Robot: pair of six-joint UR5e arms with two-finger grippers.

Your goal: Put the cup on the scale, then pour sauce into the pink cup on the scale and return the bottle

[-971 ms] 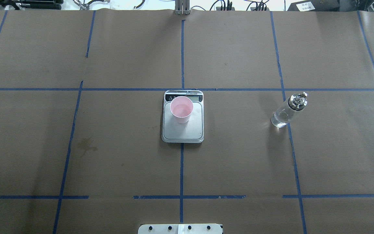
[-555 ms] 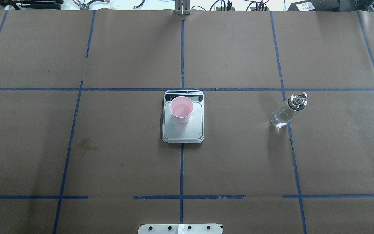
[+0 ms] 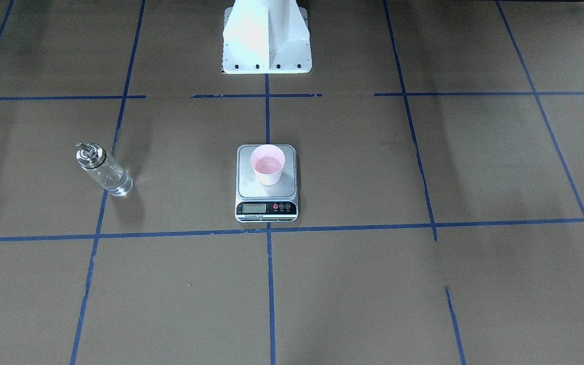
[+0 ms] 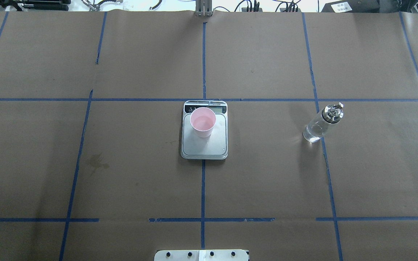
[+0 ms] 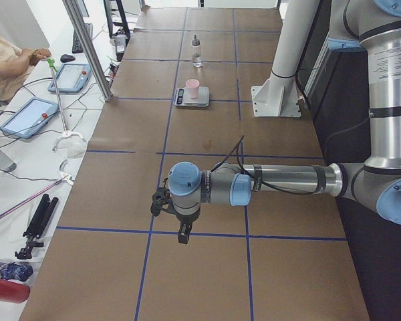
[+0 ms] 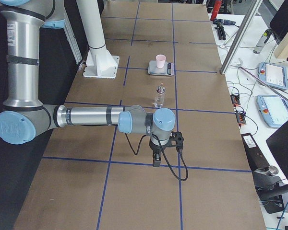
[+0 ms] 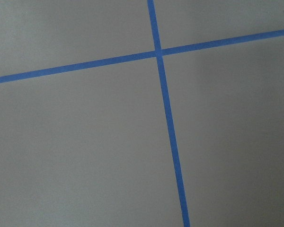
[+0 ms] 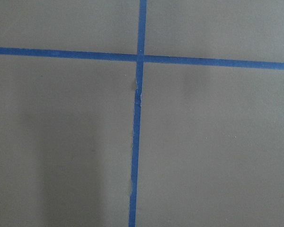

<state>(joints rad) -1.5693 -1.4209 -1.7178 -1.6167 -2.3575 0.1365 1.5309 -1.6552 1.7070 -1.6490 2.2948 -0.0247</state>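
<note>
The pale pink cup (image 4: 203, 121) stands upright on the far part of the steel scale (image 4: 204, 148), at the table's middle; it also shows in the front view (image 3: 267, 165). Liquid shows inside the cup. The clear glass bottle (image 4: 318, 127) with its silver cap stands upright on the table, right of the scale, holding clear sauce (image 3: 114, 182). My left gripper (image 5: 180, 234) and right gripper (image 6: 156, 160) hang over bare paper at opposite table ends, far from these things. They show only in the side views, so I cannot tell if they are open or shut.
Brown paper with blue tape lines (image 4: 203, 188) covers the table; both wrist views show only that. The white robot base (image 3: 266, 45) stands at the near edge. A side bench with tablets (image 5: 27, 117), cables and a person (image 5: 7, 60) lies beyond the far edge.
</note>
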